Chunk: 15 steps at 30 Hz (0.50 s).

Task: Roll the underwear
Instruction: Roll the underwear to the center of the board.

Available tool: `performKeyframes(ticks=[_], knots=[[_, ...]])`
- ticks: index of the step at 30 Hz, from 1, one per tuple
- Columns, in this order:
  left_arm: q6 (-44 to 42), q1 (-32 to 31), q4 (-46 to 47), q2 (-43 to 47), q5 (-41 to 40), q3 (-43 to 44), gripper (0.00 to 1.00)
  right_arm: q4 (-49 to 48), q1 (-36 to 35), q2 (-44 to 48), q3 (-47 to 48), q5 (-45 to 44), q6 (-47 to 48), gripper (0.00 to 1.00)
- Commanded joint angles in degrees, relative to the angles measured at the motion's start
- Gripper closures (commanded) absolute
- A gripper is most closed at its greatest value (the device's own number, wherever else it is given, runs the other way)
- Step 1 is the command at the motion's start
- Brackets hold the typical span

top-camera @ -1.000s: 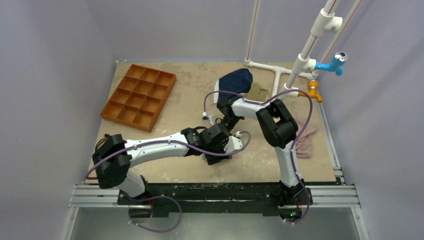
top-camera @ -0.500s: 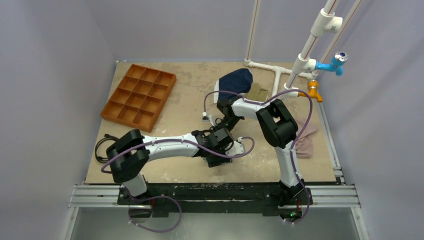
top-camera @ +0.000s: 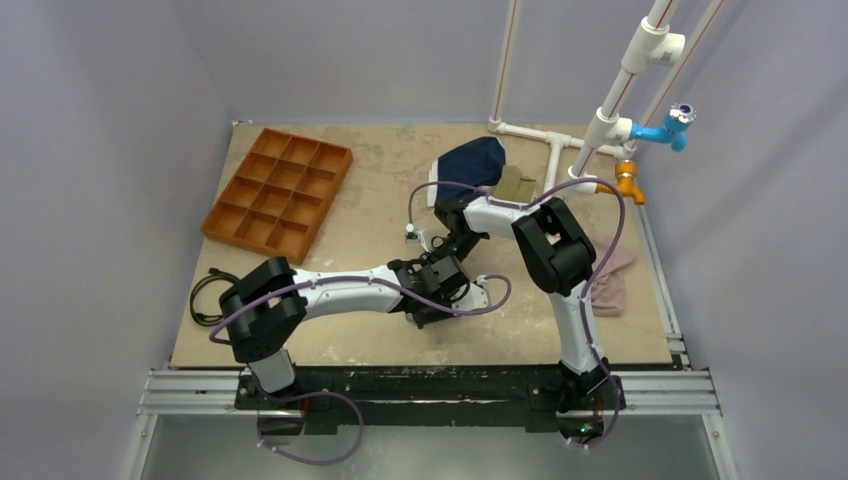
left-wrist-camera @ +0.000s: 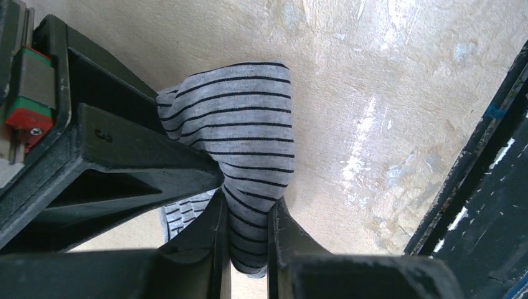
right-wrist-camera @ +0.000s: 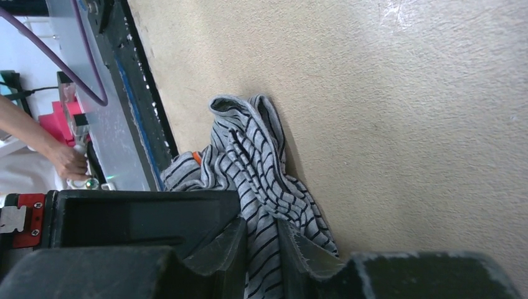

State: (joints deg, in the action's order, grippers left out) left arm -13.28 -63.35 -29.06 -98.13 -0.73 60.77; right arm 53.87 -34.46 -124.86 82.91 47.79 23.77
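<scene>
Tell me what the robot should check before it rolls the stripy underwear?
1. The left gripper pinches the underwear: ok.
2. The right gripper pinches it too: ok.
3. Cloth lies flat and smooth for rolling: not ok, it is bunched and creased.
4. Bare table next to the cloth: ok.
5. How the rest of the cloth lies: cannot tell, it is hidden from above.

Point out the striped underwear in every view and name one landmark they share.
Top external: not visible; the arms cover it at the middle.
Left wrist: underwear at centre, rising from between the fingers.
Right wrist: lower centre, bunched between the fingers.
Shared landmark: black rail along the near edge.
</scene>
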Motion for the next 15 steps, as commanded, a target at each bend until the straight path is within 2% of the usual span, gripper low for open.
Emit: performKeyframes(ticks=[1,9,15], knots=[[-0.1,0.4,1.1,-3.0,6.7,-0.8,1.00,-7.4,0.3,-1.9,-1.2,-14.3,6.8,0.73],[-0.2,2.4,3.2,-1.9,11.7,-3.2,1.00,-4.8,2.0,3.5,0.6,-13.9,6.8,0.44],[-0.4,3.9,4.3,-1.6,13.6,-3.9,1.00,-3.1,4.8,5.5,2.3,-14.1,6.8,0.39]])
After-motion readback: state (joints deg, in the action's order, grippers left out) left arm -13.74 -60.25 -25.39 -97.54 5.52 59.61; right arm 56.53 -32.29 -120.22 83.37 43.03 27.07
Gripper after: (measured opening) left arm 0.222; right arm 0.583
